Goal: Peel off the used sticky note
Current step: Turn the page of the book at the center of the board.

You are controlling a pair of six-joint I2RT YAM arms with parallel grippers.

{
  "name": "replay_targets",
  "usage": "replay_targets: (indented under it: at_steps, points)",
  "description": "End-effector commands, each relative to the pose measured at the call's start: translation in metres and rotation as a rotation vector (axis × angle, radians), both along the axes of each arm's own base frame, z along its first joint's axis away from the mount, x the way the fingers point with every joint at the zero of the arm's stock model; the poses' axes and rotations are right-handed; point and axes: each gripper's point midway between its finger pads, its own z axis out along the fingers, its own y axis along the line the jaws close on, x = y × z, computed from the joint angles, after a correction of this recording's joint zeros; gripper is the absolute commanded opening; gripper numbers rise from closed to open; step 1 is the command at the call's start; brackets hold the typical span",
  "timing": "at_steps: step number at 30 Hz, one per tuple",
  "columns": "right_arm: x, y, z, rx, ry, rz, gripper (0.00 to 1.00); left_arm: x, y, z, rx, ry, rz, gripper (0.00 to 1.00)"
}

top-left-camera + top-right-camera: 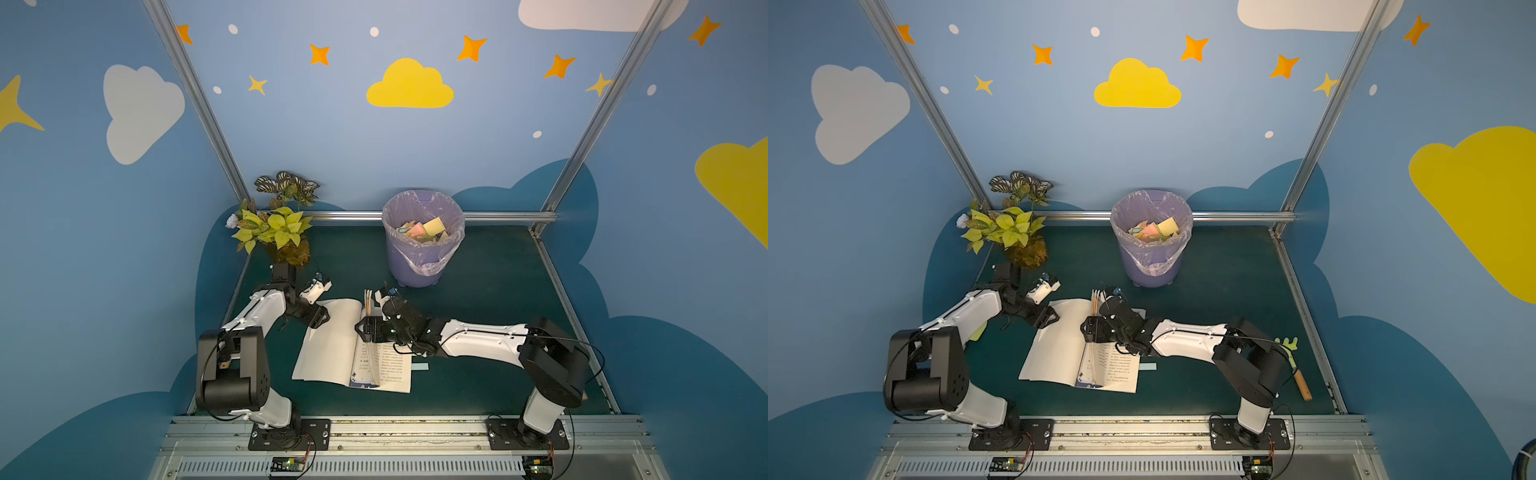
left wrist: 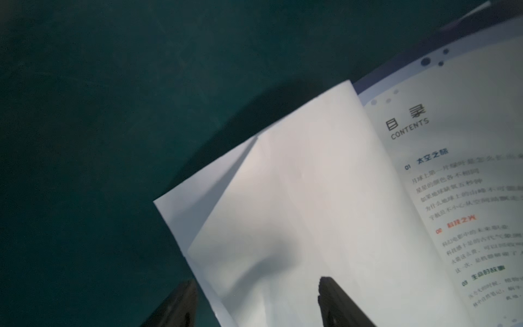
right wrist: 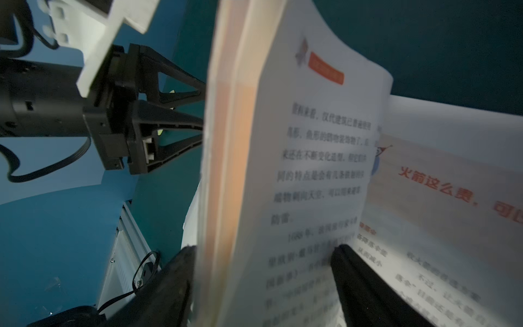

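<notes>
An open book (image 1: 328, 345) (image 1: 1054, 349) lies on the green table in both top views. A pale blue sticky note (image 1: 419, 366) (image 1: 1148, 366) pokes out past the right page's outer edge. My left gripper (image 1: 321, 318) (image 2: 256, 283) is open over the far left corner of the blank left page (image 2: 297, 198), one finger over the table and one over the paper. My right gripper (image 1: 365, 328) (image 3: 263, 249) is open near the spine. A bundle of upright pages (image 1: 368, 301) (image 3: 311, 155) stands between its fingers, against one of them.
A purple bin (image 1: 423, 266) with a plastic liner holds several coloured notes at the back centre. A potted plant (image 1: 274, 226) stands at the back left. A green-headed tool with a wooden handle (image 1: 1293, 357) lies at the right, and a yellow-green scrap (image 1: 979, 331) lies under the left arm.
</notes>
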Motion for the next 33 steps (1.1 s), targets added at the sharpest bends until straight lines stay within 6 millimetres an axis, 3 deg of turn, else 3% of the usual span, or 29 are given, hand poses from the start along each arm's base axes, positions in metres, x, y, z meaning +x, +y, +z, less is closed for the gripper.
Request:
replay_targets:
  at_steps: [1,9,15,18,21,24,27,29,33]
  points:
    - [-0.003,0.018,0.004,-0.010,-0.005,0.027,0.80,0.001,-0.002,0.032,-0.092,-0.047,-0.006,0.72]
    - [-0.006,0.057,0.005,-0.006,0.003,0.074,0.83,-0.001,0.010,0.059,-0.141,-0.094,0.027,0.72]
    - [-0.006,0.092,0.000,0.051,0.041,0.120,0.89,-0.016,-0.006,0.096,-0.226,-0.190,-0.013,0.72]
    - [-0.009,0.110,0.002,0.062,0.046,0.147,0.90,-0.017,-0.009,0.101,-0.239,-0.200,-0.015,0.72]
    - [-0.012,0.114,0.006,0.062,0.042,0.160,0.91,-0.017,-0.011,0.097,-0.238,-0.188,-0.019,0.72]
    - [-0.014,0.104,0.008,0.041,0.027,0.157,0.92,-0.020,-0.016,0.091,-0.232,-0.173,-0.039,0.72]
    - [-0.014,0.080,0.013,0.007,0.001,0.132,0.94,-0.024,-0.027,0.087,-0.221,-0.158,-0.071,0.73]
    - [-0.010,0.054,0.011,-0.030,-0.015,0.089,0.95,-0.027,-0.038,0.083,-0.198,-0.148,-0.103,0.73]
    - [0.001,-0.019,0.008,-0.122,-0.048,-0.030,0.95,-0.036,-0.071,0.078,-0.158,-0.129,-0.188,0.73]
